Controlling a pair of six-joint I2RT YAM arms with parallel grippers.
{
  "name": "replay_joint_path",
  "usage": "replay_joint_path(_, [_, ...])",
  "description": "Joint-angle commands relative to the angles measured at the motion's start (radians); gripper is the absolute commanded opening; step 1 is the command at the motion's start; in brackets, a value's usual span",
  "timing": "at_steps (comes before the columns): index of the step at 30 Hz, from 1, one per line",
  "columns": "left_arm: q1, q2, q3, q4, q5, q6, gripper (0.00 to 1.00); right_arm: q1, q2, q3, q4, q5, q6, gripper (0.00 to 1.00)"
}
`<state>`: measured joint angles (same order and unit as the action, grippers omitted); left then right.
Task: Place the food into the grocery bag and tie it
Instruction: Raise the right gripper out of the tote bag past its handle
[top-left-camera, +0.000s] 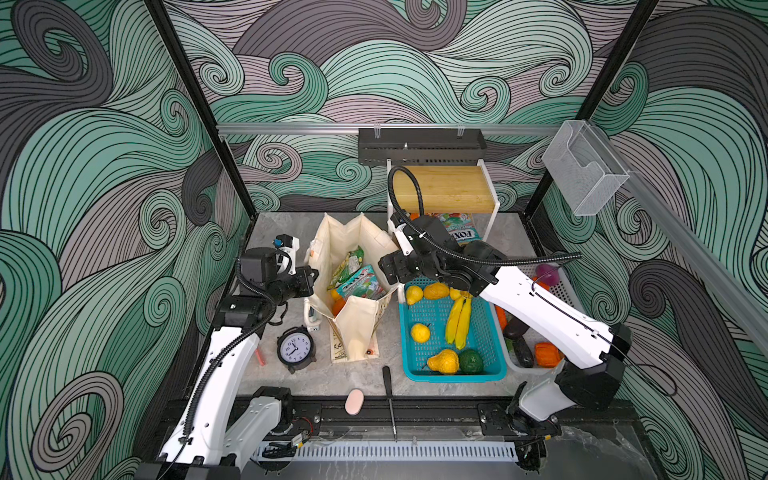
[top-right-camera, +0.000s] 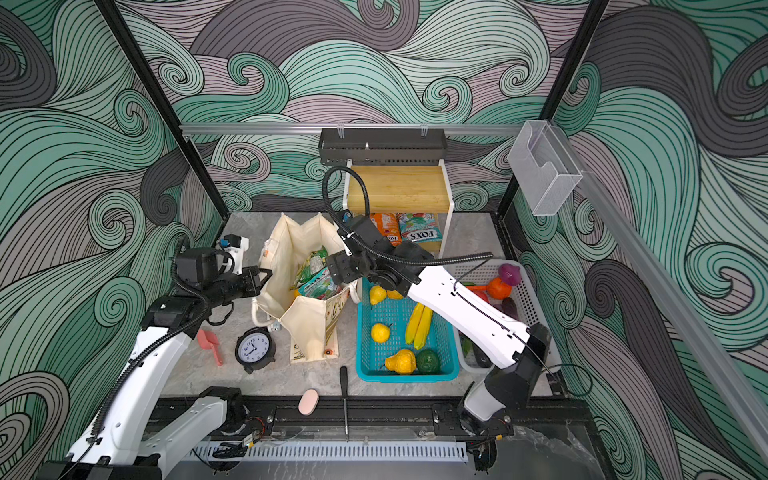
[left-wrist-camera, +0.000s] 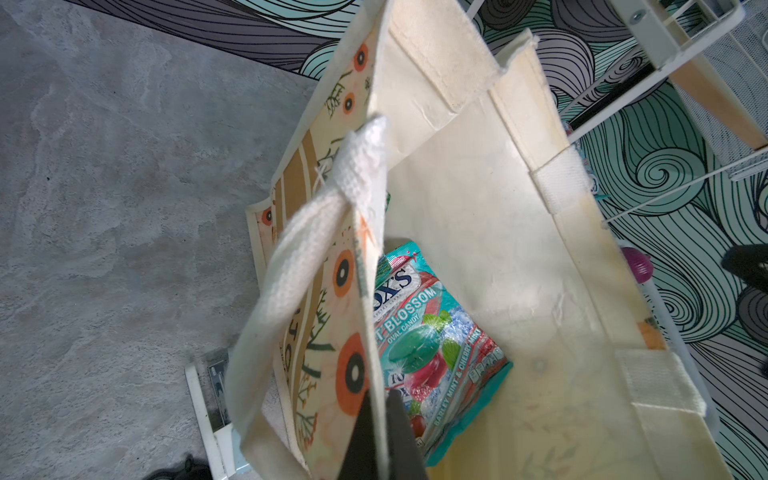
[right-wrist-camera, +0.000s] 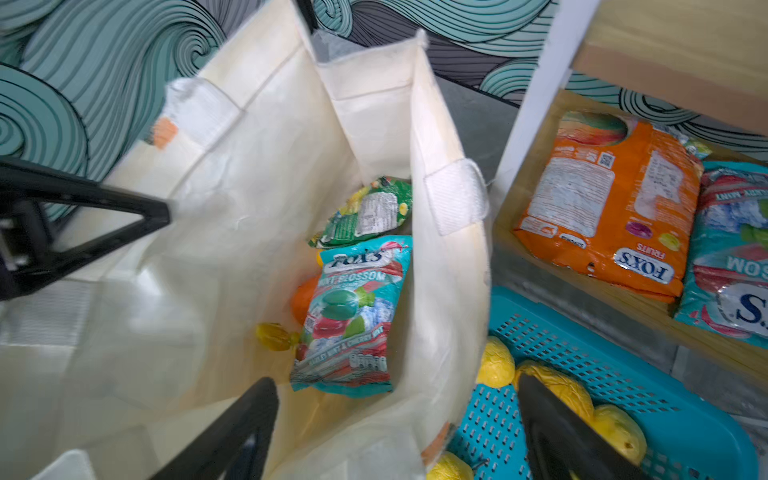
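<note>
Two glossy snack packets, a teal packet (right-wrist-camera: 349, 316) and a green-yellow packet (right-wrist-camera: 365, 212), lay inside the cream canvas grocery bag (top-left-camera: 357, 328).
I saw the left gripper (left-wrist-camera: 376, 399) clenched on the bag's printed rim; the right gripper (right-wrist-camera: 397, 380) hung released, jaws wide astride the wall beside the teal plastic basket (top-left-camera: 453, 377).

teal-grey wave-patterned walls (top-left-camera: 374, 62) surround a grey stone tabletop (top-left-camera: 332, 378).
</note>
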<state>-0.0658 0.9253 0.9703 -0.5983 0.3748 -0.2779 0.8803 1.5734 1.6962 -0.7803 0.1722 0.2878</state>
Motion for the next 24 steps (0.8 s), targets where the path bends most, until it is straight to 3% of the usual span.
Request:
replay_joint_path(1, [0.003,-0.012,0.005,0.008,0.020,0.000,0.00,-0.018,0.038,-0.050,0.042,-0.052,0.087,0.73])
replay_joint_path(4, [0.003,-0.009,0.005,0.009,0.024,-0.002,0.00,-0.023,0.067,-0.065,0.076,-0.114,0.119,0.54])
replay_joint_path(7, [0.003,-0.002,0.005,0.012,0.026,-0.004,0.00,-0.023,0.085,-0.070,0.108,-0.141,0.121,0.25])
replay_joint_path(9, [0.003,0.003,0.012,0.015,0.019,-0.014,0.00,-0.021,0.079,-0.073,0.130,-0.142,0.111,0.00])
replay_joint_path(24, [0.003,0.073,0.328,-0.172,-0.167,-0.055,0.00,-0.018,-0.085,-0.050,0.140,0.048,0.059,0.00])
